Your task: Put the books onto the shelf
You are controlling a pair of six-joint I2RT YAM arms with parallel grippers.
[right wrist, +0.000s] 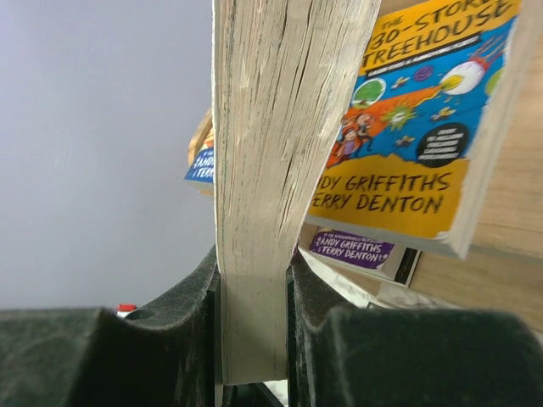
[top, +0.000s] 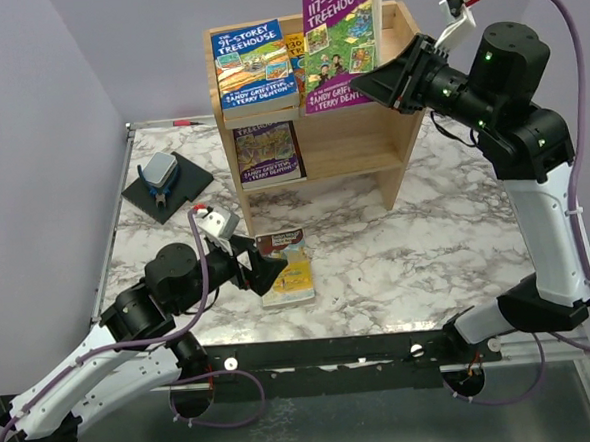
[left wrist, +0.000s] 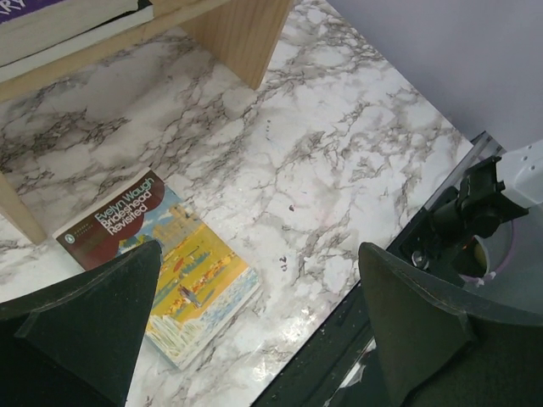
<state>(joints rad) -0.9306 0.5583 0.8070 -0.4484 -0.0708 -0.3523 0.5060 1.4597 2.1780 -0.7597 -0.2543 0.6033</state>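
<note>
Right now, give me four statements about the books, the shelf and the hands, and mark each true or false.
The right hand grips the purple book. True.
The left hand is shut on a book. False: it is open, over the book on the table.
A blue book sits on top of the shelf. True.
The shelf's lower tier holds nothing. False: another book stands there.

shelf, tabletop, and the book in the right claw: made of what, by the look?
Shelf: pale wood, matte, faint grain on its panels. Tabletop: marble-patterned, slightly glossy; stone or printed film, cannot tell. Purple book in the right claw: paper, yellowish fibrous page edge, printed card-like cover.
</note>
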